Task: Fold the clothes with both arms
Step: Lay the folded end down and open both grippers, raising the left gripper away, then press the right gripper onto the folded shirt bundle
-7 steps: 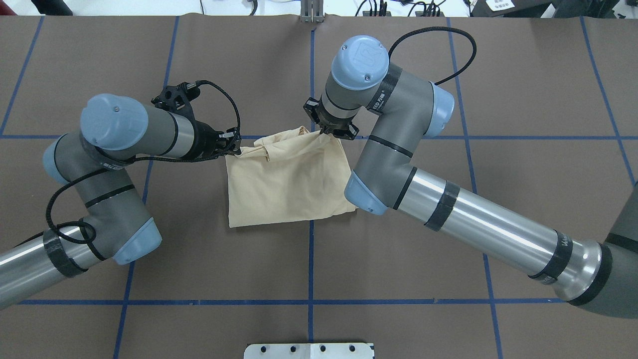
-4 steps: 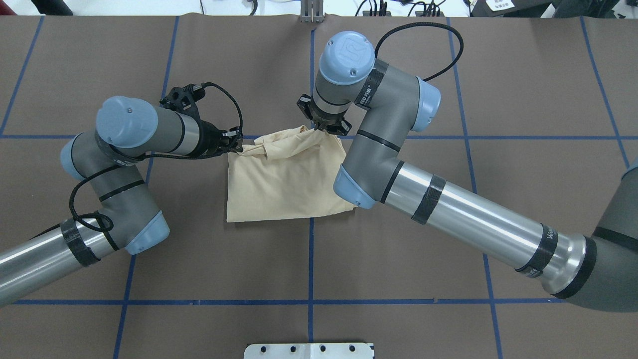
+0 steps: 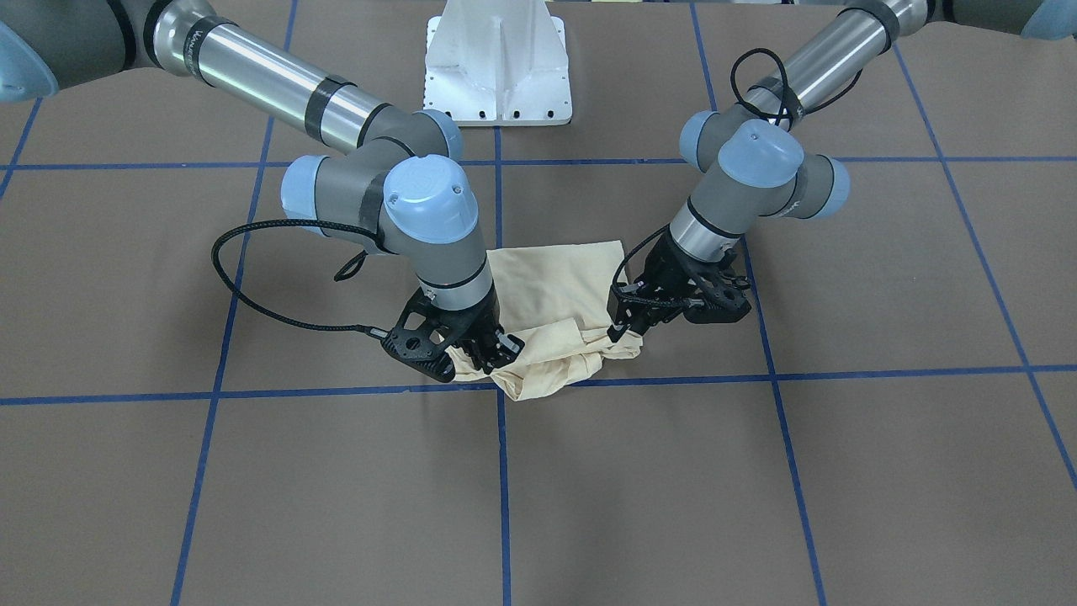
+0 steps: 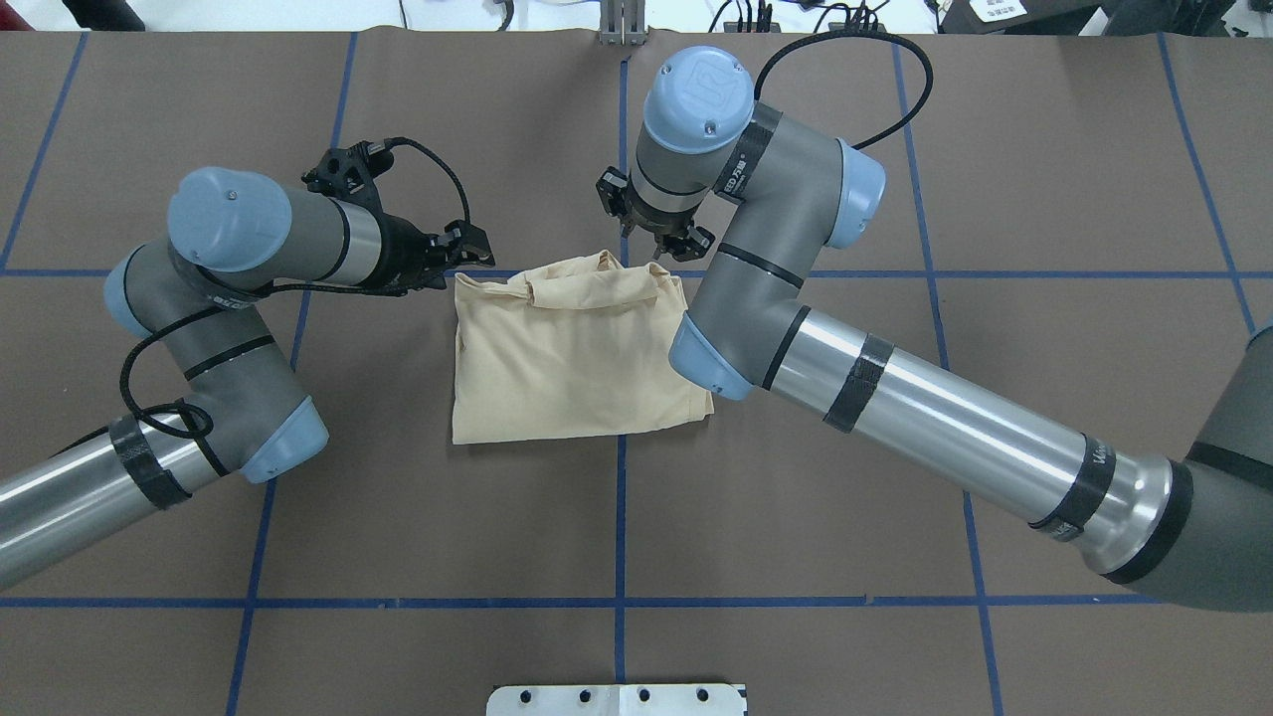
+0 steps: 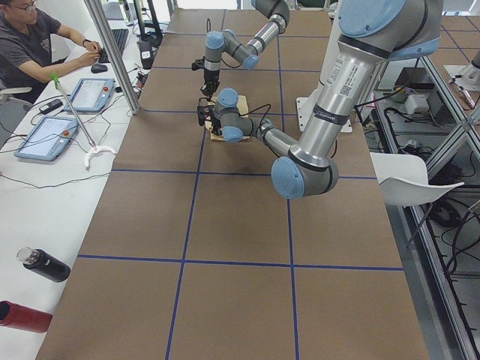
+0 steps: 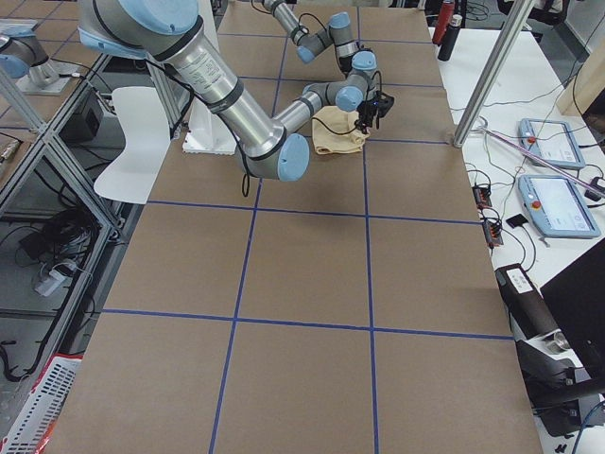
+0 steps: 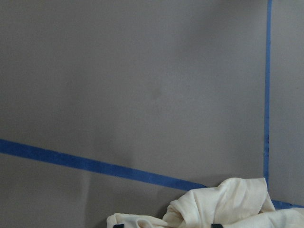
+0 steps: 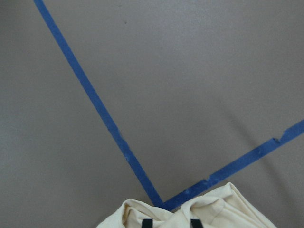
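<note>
The pale cream-yellow shirt [image 4: 572, 358] lies folded into a rough square at the table's middle, its far edge bunched; no print shows. It also shows in the front view [image 3: 555, 282]. My left gripper [image 4: 479, 247] is open and hangs just off the shirt's far left corner, apart from the cloth; the front view shows it [image 3: 627, 326] low beside that corner. My right gripper [image 4: 664, 242] is open just above the far right corner, low over the bunched edge in the front view [image 3: 496, 349]. Both wrist views show cloth [image 7: 228, 204] [image 8: 209, 211] below parted fingertips.
The brown table cover carries a grid of blue tape lines [image 4: 621, 517]. The white pedestal base [image 3: 498, 63] stands at the robot's side. An operator [image 5: 30, 37] sits at a side table with tablets [image 5: 45, 135] and bottles [image 5: 41, 264]. A metal post [image 6: 487, 71] stands near the far edge.
Both grippers have let go of the shirt's far edge and drawn back from it. The lifted edge has dropped onto the table.
</note>
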Tool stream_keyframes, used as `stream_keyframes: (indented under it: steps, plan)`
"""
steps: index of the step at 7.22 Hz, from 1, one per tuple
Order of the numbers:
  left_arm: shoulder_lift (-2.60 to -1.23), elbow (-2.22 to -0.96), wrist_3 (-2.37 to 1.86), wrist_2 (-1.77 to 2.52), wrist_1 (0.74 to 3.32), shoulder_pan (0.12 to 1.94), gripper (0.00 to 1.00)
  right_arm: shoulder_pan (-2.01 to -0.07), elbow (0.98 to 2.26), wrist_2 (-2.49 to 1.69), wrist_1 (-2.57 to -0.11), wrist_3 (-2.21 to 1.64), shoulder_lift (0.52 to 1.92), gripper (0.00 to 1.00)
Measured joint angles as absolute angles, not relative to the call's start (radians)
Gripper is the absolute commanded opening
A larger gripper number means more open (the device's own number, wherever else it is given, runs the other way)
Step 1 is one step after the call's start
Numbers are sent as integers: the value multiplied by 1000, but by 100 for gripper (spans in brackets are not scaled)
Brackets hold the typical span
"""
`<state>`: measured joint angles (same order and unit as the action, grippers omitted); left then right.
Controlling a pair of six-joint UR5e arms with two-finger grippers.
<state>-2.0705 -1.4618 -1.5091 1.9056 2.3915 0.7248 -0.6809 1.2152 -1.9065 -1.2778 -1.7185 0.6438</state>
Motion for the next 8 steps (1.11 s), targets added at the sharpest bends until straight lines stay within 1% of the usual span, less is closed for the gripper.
stream_keyframes:
  steps: [3,6,8]
  plan:
    - [-2055,-1467,-1425,2054,2381,856,99,-686,1223,-1951,-1283,-1668,602,100]
    - [-2010,-1466,-1287,2145,2379,972,99,-569,1239,-1900,-1347,-1525,585,100]
    - [-1997,-1464,-1252,2157,2379,996,99,-508,1234,-1832,-1435,-1375,573,100]
